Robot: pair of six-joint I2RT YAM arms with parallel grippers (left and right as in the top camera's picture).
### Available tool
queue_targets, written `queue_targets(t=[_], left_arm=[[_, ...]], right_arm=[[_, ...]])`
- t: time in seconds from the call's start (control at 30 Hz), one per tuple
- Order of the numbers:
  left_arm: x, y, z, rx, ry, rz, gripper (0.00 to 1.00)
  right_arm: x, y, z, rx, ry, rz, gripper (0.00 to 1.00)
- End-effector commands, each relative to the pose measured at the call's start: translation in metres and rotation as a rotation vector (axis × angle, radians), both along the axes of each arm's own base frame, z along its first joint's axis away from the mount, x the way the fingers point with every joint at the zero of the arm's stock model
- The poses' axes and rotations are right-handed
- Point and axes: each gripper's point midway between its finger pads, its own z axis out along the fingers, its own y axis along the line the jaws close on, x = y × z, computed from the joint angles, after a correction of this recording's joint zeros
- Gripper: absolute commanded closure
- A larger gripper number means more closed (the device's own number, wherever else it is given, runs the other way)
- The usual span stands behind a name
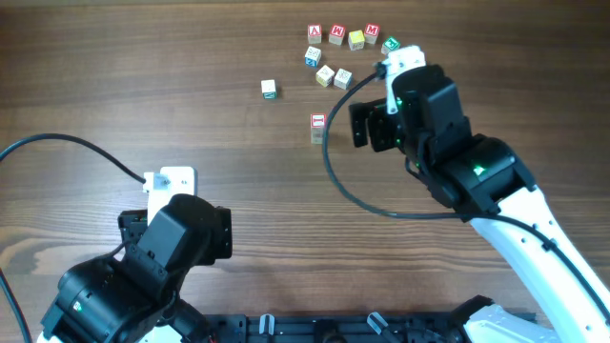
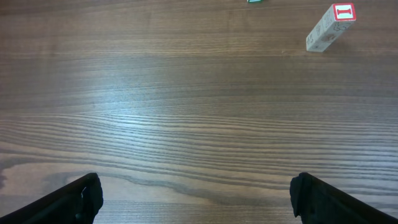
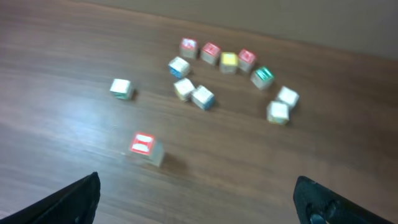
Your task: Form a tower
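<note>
- The tower (image 1: 317, 128), a short stack of small pale wooden letter cubes with a red-marked top face, stands alone on the brown wood-grain table (image 1: 191, 57), below the scatter of loose pale letter cubes (image 1: 338, 57) and just left of the right arm
- The right gripper (image 3: 199, 199) has its jaws spread wide with nothing between them; the left gripper (image 2: 199, 199) is likewise wide apart and empty, high above the table and well away from the stack
- The stack is narrow, so a sideways brush from the right arm's fingers could topple it
- The black cable (image 1: 329, 162) looping off the right arm passes close beside the stack; a swing of that arm might drag it into the cubes
- A further cube set off-centre would probably tip the stack
- The loose cubes lie close together, so wide jaws reaching for one could knock its neighbours
- The number of cubes in the stack cannot be counted from above; the left wrist view shows its side, perhaps two or three
- The right wrist view is blurred, so no letters read there
- Two pale cubes (image 3: 283, 104) on the cluster's right show only there; the arm covers them from overhead
- A green-marked cube (image 2: 254, 1) is cut off by the left wrist view's top edge
</note>
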Motion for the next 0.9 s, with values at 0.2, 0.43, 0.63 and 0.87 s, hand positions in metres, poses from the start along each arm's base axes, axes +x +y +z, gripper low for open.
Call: queue_targets(t=[0.2, 0.43, 0.63, 0.87], left_arm=[[0.0, 0.001, 0.001, 0.003, -0.005, -0.003, 0.0], [0.0, 0.001, 0.001, 0.003, -0.005, -0.003, 0.0], [0.0, 0.001, 0.001, 0.003, -0.005, -0.003, 0.0], [0.0, 0.001, 0.001, 0.003, -0.005, -0.003, 0.0]], right_arm=[[-0.017, -0.082, 0.09, 0.046, -0.25, 0.009, 0.0], [-0.069, -0.102, 0.096, 0.056, -0.313, 0.054, 0.0], [-0.026, -0.042, 0.058, 0.197, -0.139, 0.188, 0.0], [0.004, 0.055, 0.036, 0.226, -0.073, 0.205, 0.0]])
